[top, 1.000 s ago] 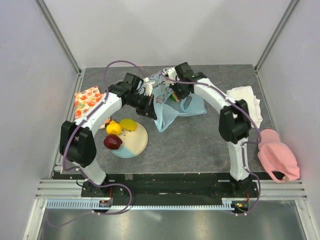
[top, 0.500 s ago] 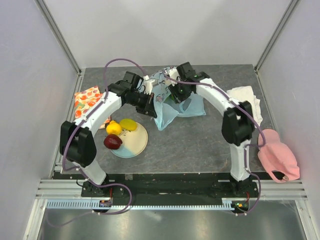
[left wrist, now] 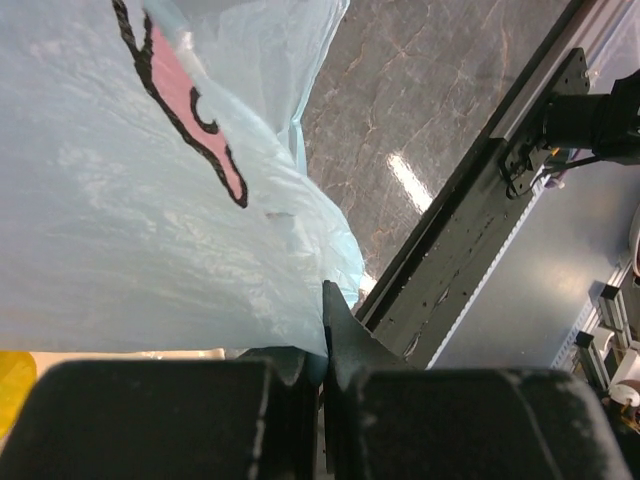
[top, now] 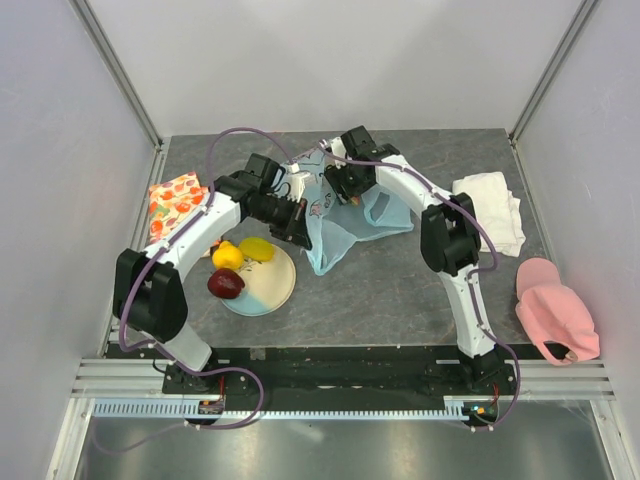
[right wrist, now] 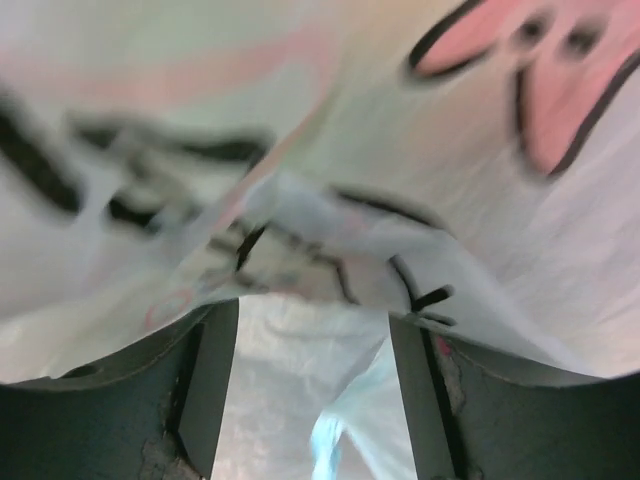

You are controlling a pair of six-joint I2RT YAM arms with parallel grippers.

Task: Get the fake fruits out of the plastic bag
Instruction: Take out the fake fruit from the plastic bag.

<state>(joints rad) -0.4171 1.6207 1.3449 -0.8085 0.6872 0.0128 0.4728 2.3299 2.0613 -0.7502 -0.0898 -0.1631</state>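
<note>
Three fake fruits point(top: 228, 257) sit out on the plate point(top: 278, 292) at the near side of the desk point(top: 400, 285). Farther back, left fingers point(left wrist: 340, 335) are clamped on plastic bag point(top: 335, 232) film, holding it taut. Right fingers point(right wrist: 215, 370) gape at the bunched film, probably to reach inside. A bit of orange fruit is visible.

My counter point(top: 400, 280) is a dark grey, stone-veined slab. Pale, plain walls point(top: 330, 60) close it in far, left and right, with slanting aluminium posts point(top: 120, 75) at the far corners. Along its near edge run a black bar point(top: 340, 375) and a ribbed metal rail point(top: 340, 408); nearer still lies a dull grey metal sheet point(top: 330, 450). Light glints on the slab.
</note>
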